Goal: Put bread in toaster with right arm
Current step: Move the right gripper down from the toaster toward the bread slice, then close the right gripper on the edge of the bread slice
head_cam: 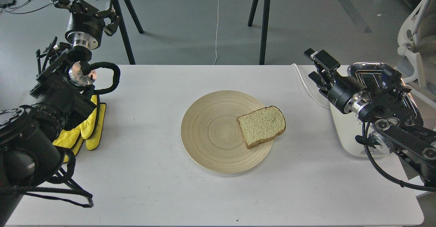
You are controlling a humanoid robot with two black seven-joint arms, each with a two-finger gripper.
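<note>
The right end effector (315, 66) hung released, grasping nothing; the bread slice (261, 125) overhung the wooden plate's (211, 131) rim, so a careless pinch could tip it onto the worktop (153, 186)

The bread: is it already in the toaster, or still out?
Out. The bread lies flat on the right edge of the wooden plate, apart from the toaster.
</note>
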